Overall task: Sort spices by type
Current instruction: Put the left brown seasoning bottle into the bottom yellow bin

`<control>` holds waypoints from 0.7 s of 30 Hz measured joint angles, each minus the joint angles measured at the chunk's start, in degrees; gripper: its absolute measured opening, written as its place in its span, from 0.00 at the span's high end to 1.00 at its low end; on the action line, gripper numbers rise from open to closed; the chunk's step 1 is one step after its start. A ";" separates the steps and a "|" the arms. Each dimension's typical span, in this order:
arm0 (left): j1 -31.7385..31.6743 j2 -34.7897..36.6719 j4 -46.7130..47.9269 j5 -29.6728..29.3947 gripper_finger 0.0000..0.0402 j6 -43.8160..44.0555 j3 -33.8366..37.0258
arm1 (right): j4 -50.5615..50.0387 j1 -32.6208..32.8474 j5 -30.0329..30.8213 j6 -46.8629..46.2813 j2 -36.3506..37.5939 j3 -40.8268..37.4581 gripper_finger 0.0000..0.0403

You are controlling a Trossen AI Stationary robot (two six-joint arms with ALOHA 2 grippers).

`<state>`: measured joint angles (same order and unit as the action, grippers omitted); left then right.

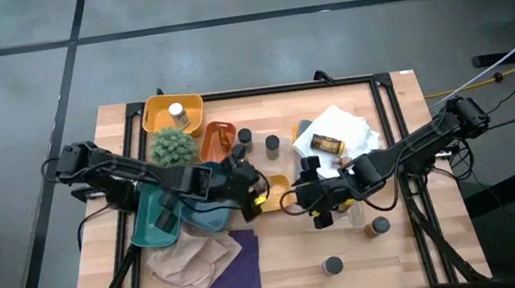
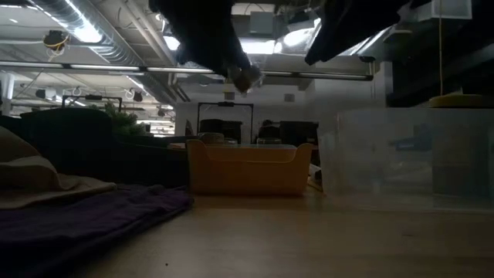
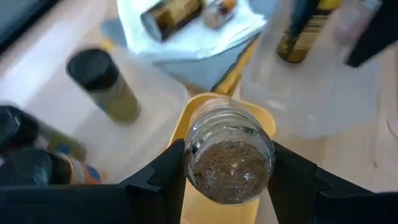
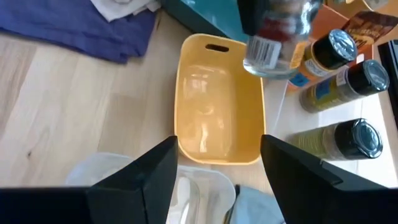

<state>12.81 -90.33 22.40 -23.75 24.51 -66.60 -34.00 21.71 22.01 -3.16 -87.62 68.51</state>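
Observation:
My left gripper [image 1: 255,193] is shut on a small clear spice jar [image 3: 229,155] filled with brown spice, and hovers over a small yellow tray [image 4: 217,118] in the middle of the table. That jar [image 4: 273,37] also shows in the right wrist view, above the tray's far end. My right gripper [image 4: 217,180] is open and empty above the tray's other end, just right of it in the high view [image 1: 312,200]. Three dark-lidded jars [image 4: 348,140] stand upright beside the tray. More jars [image 1: 330,266] stand scattered on the wood. My left gripper pinches the clear jar's side walls [image 3: 189,158] between its two fingers [image 3: 158,183], one on each side. The fingers slant down from the table's left. The jar is lifted clear above the yellow tray [image 2: 247,166]; the end facing the wrist camera shows the brown spice.
A teal tray [image 1: 172,217], an orange tray [image 1: 219,139], a far yellow tray [image 1: 190,108] holding a jar and a spiky green plant [image 1: 172,146] sit on the left. Purple cloth [image 1: 235,268] and brown cloth [image 1: 183,260] lie near. A white cloth [image 1: 346,126] with a jar lies right.

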 joint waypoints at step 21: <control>-4.94 -9.06 7.12 12.50 0.58 12.85 0.71 | -0.32 0.00 -0.09 0.00 -0.02 0.00 0.43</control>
<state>7.86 -99.39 29.52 -11.25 37.36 -65.89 -34.32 21.71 21.91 -3.16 -87.64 68.51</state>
